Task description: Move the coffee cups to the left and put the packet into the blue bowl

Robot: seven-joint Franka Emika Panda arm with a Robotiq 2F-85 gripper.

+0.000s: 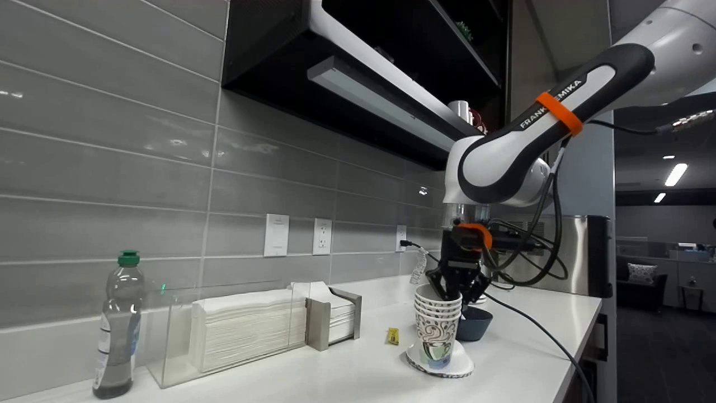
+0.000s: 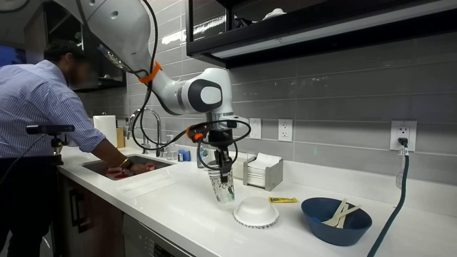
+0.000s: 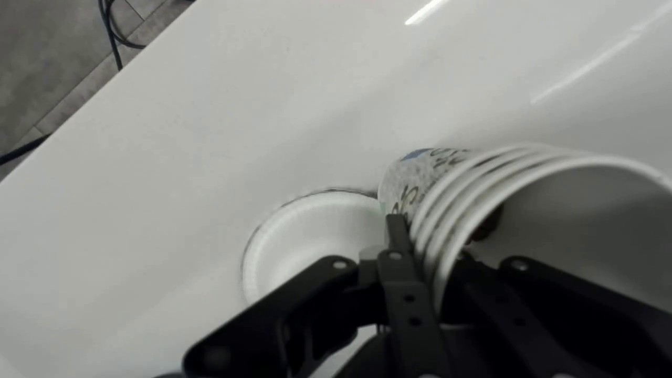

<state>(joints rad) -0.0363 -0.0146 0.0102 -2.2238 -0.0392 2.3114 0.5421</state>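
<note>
The coffee cups [image 1: 436, 334], a nested patterned white stack, show in both exterior views [image 2: 220, 188] and fill the right of the wrist view [image 3: 446, 189]. They lean at a tilt. My gripper [image 1: 460, 294] is shut on the stack's wall, one finger outside and one inside the rim; the inner fingertip is partly hidden in the wrist view [image 3: 428, 244]. Whether the base touches the counter I cannot tell. The yellow packet [image 2: 282, 200] lies flat on the counter, also seen in an exterior view [image 1: 393, 336]. The blue bowl [image 2: 334, 233] holds pale utensils; the cups partly hide it [image 1: 474, 326].
Upturned white paper bowls [image 2: 256, 210] sit beside the cups, between them and the blue bowl; they also show in the wrist view [image 3: 310, 226]. A napkin holder [image 1: 319, 324] and a bottle [image 1: 117, 330] stand along the wall. A cable [image 2: 396, 203] crosses the counter. A person [image 2: 53, 107] leans over the sink.
</note>
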